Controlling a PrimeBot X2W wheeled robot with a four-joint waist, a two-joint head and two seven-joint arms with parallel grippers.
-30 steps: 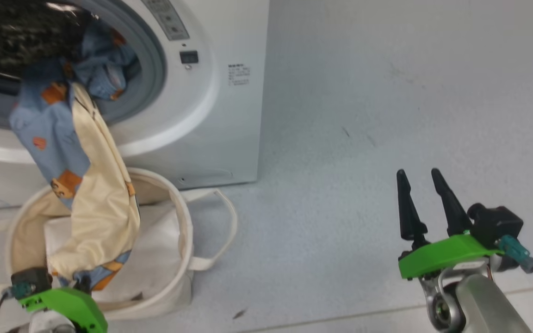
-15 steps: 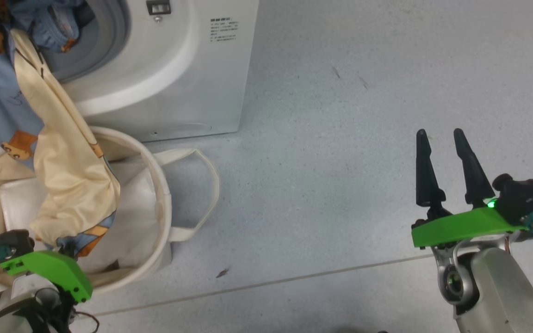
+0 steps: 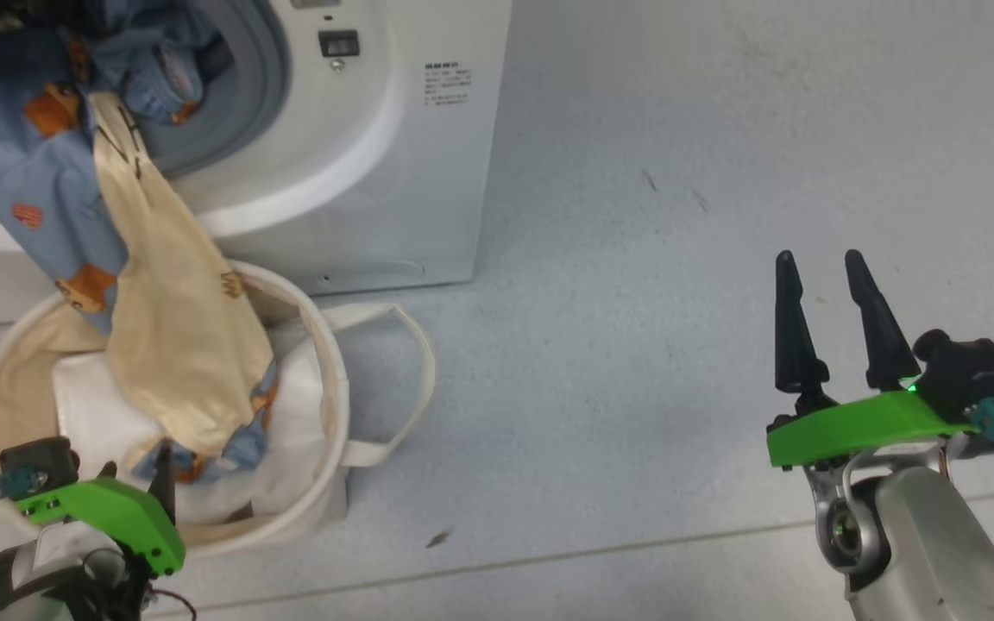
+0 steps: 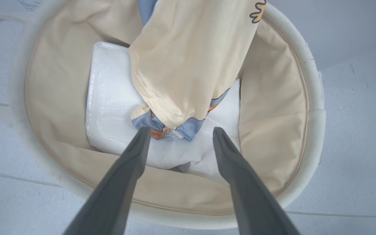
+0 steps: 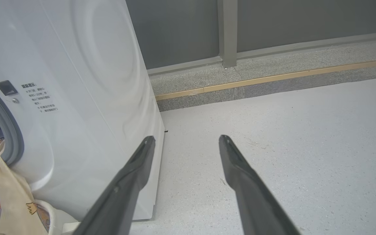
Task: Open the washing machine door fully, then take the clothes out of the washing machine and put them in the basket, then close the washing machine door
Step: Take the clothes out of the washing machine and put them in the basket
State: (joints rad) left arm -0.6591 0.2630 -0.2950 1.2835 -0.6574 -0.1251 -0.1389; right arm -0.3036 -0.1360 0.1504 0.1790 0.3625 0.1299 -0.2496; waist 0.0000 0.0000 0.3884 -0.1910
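The washing machine (image 3: pixel 393 155) runs off the head view at 11 o'clock, its drum mouth (image 3: pixel 260 95) cut off, so how much remains inside is hidden. The clothes (image 3: pixel 165 345) trail from that mouth into the basket (image 3: pixel 335 431) at 8 o'clock, their lower end over its white sheet (image 4: pixel 109 107). The left gripper (image 4: pixel 180 130), clamped on the hem half a second ago, now stands spread and empty just short of it. The right gripper (image 3: pixel 818 255), at 4 o'clock, hovers open as before.
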